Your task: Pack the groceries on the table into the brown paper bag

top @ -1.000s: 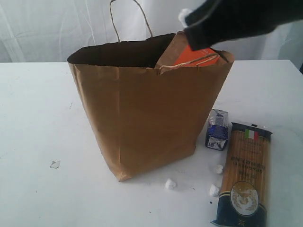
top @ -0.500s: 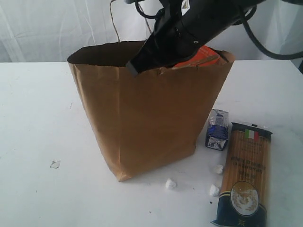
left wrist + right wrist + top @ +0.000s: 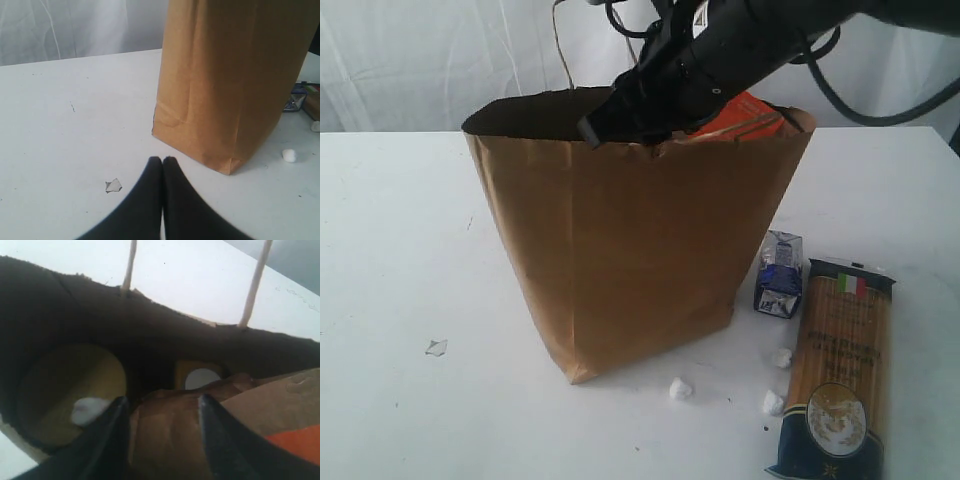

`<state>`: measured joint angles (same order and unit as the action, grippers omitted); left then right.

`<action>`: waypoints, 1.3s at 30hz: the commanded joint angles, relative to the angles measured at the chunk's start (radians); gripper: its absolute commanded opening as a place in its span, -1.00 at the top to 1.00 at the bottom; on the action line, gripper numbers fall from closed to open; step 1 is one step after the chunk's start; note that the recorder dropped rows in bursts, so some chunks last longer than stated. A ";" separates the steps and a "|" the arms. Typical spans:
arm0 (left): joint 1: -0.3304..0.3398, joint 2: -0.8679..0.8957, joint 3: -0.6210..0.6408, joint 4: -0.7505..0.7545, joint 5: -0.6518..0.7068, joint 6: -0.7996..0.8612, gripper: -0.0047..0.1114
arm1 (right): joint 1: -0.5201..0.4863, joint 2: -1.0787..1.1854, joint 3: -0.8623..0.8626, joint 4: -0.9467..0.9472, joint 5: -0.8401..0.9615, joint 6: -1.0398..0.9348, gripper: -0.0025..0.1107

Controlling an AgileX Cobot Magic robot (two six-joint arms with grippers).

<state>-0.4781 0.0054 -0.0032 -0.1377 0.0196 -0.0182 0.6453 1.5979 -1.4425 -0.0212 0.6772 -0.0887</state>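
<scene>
The brown paper bag (image 3: 630, 250) stood upright near the middle of the table (image 3: 400, 250), its ragged mouth open and its twisted cord handles (image 3: 560, 40) rising at the far side. The brown pouch with orange label (image 3: 748, 117) sat tilted in the right part of the mouth, with its top edge showing above the rim.

In the right wrist view, the gold-lidded clear jar (image 3: 70, 385) lay deeper in the bag, a white speck on its lid. A white-capped jar (image 3: 200, 377) stood beyond it against the far wall.

The right gripper (image 3: 161, 400) reached down into the mouth from the upper right. Its fingers (image 3: 107, 440) were spread, one on either side of the pouch's folded top, a released stance. Whether the pads touched the paper could not be told.

The small blue-white carton (image 3: 780, 275) stood on the table just right of the bag's base. The long spaghetti pack (image 3: 835, 380) lay flat just right of the carton and reached toward the near edge. Three white lumps (image 3: 680, 388) were scattered between the bag's near corner and the pack.

The left gripper (image 3: 162, 161) was high over the table to the near left of the bag and apart from it, its fingers clenched together on nothing. A small paper scrap (image 3: 113, 185) lay on the table well below its tips. A white drape (image 3: 420, 60) closed the far side.
</scene>
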 commanded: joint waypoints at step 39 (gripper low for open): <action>0.000 -0.005 0.003 -0.004 0.004 0.000 0.92 | -0.007 -0.773 0.567 0.005 0.544 -0.207 -0.02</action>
<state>-0.4781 0.0054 -0.0032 -0.1377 0.0196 -0.0182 0.6453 0.8148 -0.9219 -0.0325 1.2211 -0.2330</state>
